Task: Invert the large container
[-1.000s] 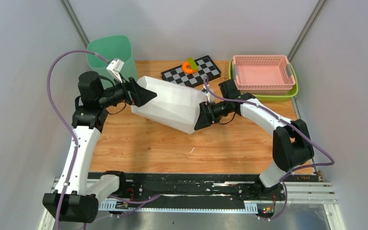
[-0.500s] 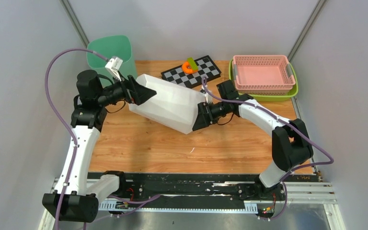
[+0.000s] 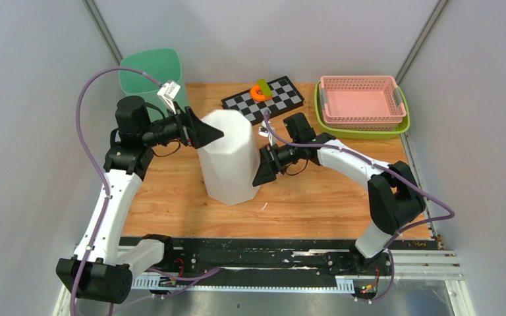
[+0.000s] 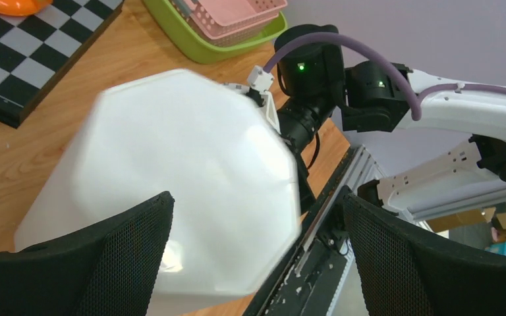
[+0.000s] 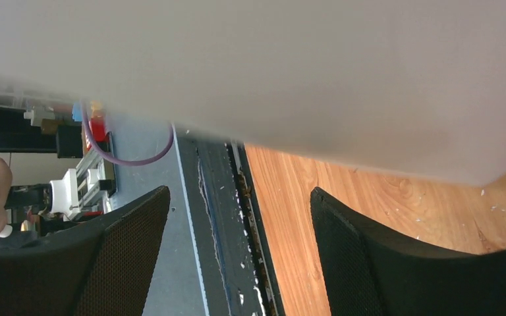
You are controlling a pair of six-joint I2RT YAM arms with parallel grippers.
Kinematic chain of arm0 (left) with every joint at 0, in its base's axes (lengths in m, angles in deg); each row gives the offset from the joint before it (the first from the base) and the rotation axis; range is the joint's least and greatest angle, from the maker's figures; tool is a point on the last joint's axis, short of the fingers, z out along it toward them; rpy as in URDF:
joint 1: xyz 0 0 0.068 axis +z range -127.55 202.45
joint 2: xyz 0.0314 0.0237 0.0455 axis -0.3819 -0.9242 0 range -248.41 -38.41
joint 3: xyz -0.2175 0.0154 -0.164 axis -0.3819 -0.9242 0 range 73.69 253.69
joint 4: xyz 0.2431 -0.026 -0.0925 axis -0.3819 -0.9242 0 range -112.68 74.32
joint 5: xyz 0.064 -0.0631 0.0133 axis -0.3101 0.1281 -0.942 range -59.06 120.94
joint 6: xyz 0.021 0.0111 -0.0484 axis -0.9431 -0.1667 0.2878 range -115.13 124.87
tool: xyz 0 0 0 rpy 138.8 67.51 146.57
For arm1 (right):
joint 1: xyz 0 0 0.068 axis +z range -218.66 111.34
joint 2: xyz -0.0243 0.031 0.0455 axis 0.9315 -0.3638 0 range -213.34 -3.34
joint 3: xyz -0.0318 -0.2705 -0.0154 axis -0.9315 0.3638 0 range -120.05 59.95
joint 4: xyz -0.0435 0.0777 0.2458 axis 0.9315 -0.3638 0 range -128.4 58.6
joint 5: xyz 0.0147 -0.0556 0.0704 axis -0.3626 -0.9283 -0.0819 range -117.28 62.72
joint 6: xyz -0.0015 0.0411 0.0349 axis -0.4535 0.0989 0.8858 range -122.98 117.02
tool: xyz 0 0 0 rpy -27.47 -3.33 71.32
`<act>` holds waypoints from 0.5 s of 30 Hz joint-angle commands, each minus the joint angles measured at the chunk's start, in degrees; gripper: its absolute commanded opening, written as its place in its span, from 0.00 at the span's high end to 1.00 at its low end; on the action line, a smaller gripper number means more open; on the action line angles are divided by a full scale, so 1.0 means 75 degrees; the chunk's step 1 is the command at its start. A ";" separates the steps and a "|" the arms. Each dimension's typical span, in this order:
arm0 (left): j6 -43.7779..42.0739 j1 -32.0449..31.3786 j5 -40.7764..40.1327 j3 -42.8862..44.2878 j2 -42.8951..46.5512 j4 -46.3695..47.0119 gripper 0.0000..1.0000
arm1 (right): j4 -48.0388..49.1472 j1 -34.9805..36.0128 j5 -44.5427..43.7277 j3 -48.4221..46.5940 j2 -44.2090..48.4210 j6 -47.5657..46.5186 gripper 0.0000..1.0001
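Observation:
The large white container (image 3: 227, 158) stands on end on the wooden table, its closed flat eight-sided face up. My left gripper (image 3: 209, 133) is open at its upper left side. In the left wrist view the container (image 4: 184, 191) lies between and beyond the wide-spread fingers (image 4: 105, 263), blurred, and the gripper (image 4: 257, 257) does not clamp it. My right gripper (image 3: 261, 172) is open beside the container's lower right wall. In the right wrist view that wall (image 5: 270, 66) fills the top and the gripper (image 5: 240, 253) has nothing between its fingers.
A green bin (image 3: 150, 71) stands at the back left, just behind the left arm. A checkerboard (image 3: 273, 100) with an orange piece (image 3: 259, 92) lies at the back. A pink basket (image 3: 359, 99) sits in a green tray (image 3: 362, 133) at the back right.
The container has swung from lying tilted between the two grippers to standing on end on the table. Both grippers stayed about where they were.

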 commanded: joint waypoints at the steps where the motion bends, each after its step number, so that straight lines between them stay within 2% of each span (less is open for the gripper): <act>1: 0.0020 -0.0146 0.0104 -0.0239 -0.0069 -0.0158 0.00 | 0.0205 0.0062 0.0080 -0.0025 0.0152 -0.0199 0.19; 15: -0.0258 -0.0199 -0.0025 -0.0198 -0.0015 -0.0316 0.00 | -0.0172 -0.0133 -0.0297 0.0017 0.0873 -0.0711 0.18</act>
